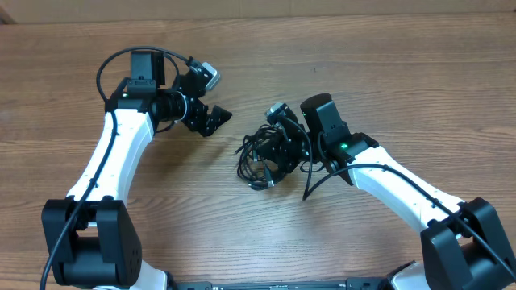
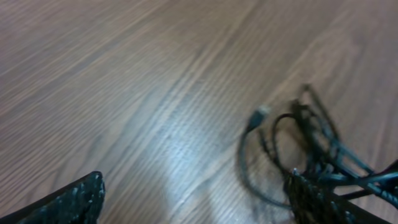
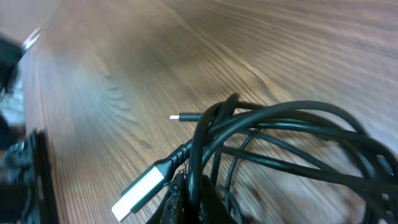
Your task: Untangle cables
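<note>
Cables (image 1: pixel 260 157) held up above mid-table (image 1: pixel 379 48), far from every edge. Right claw (image 1: pixel 282 138) clamped together on cables. Left claw (image 1: pixel 211 98) spread wide, near cables, not touching. Wide wood surface around both.

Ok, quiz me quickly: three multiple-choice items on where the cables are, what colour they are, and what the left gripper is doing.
1. Where do the cables lie in the overhead view?
A) top corner
B) mid-view, at the right gripper
C) bottom edge
2. What colour are the cords?
A) white
B) black
C) red
3. What state is the left gripper in?
A) open, empty
B) shut on a cord
C) shut on nothing

Answers:
1 B, the right gripper is shut on the cables.
2 B, all cords look black.
3 A, its fingers stand wide apart with nothing between them.
</note>
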Controlling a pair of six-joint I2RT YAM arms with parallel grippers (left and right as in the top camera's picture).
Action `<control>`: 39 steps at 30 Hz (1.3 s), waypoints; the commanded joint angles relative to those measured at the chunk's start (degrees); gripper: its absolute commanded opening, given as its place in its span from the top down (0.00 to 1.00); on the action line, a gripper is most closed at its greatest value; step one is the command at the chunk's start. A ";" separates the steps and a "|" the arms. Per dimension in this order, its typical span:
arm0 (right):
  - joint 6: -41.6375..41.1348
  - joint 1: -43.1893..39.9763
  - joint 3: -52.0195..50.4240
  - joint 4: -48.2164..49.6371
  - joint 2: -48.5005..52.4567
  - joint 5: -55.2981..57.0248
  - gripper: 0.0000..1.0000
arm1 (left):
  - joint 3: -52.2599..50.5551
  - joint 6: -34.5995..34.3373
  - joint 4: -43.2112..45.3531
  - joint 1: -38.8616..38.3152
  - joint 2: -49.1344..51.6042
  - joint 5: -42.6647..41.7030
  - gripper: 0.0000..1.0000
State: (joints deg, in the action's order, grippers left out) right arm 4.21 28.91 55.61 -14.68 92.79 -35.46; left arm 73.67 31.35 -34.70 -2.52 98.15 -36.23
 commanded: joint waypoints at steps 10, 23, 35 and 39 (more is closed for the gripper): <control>7.85 -2.27 0.72 10.49 -1.51 -4.55 0.96 | 0.39 12.41 -5.81 -0.17 -0.28 -7.61 0.11; 7.63 -5.49 0.72 16.55 -1.51 -15.37 0.96 | 0.35 12.39 -5.99 -0.57 -0.28 -14.88 0.13; 2.93 -7.19 0.72 22.47 -1.51 -21.00 0.96 | 0.33 13.90 -5.86 -3.89 -0.28 -13.55 0.12; 2.84 -9.66 0.72 23.82 -1.51 -25.20 0.96 | 0.33 13.88 -5.77 -3.89 -0.22 -8.55 0.09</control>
State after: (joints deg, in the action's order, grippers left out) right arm 8.34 21.02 55.61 8.34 92.79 -56.25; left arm 73.65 43.81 -40.66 -6.35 98.15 -47.83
